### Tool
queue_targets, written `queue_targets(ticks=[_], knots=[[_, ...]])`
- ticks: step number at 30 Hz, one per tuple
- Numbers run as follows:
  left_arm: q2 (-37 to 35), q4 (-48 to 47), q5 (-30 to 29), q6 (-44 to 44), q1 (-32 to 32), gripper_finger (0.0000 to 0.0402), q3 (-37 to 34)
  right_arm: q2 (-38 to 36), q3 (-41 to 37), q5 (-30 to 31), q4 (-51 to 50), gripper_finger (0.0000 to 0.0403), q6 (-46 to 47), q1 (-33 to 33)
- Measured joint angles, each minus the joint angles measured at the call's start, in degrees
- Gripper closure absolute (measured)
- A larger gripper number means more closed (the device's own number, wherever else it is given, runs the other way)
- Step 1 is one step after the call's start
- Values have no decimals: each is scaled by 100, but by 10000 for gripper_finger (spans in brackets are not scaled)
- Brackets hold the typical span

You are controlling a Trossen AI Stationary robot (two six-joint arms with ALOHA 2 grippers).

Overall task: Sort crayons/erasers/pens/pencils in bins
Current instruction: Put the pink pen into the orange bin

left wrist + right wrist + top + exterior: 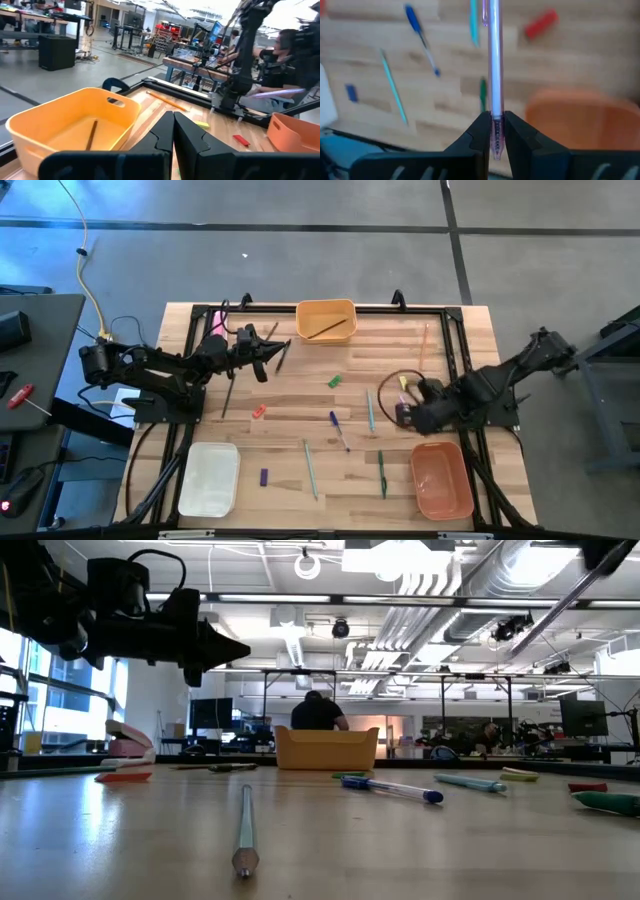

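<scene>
My right gripper (495, 131) is shut on a pale purple pen (494, 60). It is above the table's right middle (405, 412), just far of the salmon-orange bin (441, 480). My left gripper (173, 131) is shut and empty, raised above the table (240, 648) beside the yellow-orange bin (326, 320). A dark pencil (92, 135) lies in that bin. The white bin (208, 478) stands at the near left. Pens, pencils and crayons lie flat on the table between the bins. My right gripper pinches the pen near one end (496, 124) between its two fingers. The pen runs out toward the far side, across the fingers. It is lifted clear of the table and lies about level in the left wrist view (277, 92).
On the table lie a blue pen (340, 430), teal pens (310, 470) (370, 410), a green pen (381, 473), a green crayon (335, 381), a red crayon (258, 412), a purple piece (264, 476), a dark pencil (228, 395) and a pink bar (218, 320). A black cable loops by the right arm (395, 385).
</scene>
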Motion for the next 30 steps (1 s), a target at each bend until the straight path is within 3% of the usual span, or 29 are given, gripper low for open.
queue_targets(ticks=[7, 10, 13, 18, 30], knots=[[0, -216, 0, -93, 109, 401, -1, 1182, 1429, -1153, -879, 371, 1464, 1092], [0, -218, 2, -101, 105, 401, -2, 1696, 1746, -1719, -1016, 371, 1590, 1330], [0, -218, 0, -103, 107, 401, -1, 2096, 1785, -1907, -1059, 371, 1560, 1499], [0, -218, 2, -103, 107, 401, -2, 2443, 1265, -1990, -928, 371, 1566, 1716], [0, -241, 2, -41, 107, 401, -2, 2418, -608, -1996, 1119, 371, 1172, 1813]])
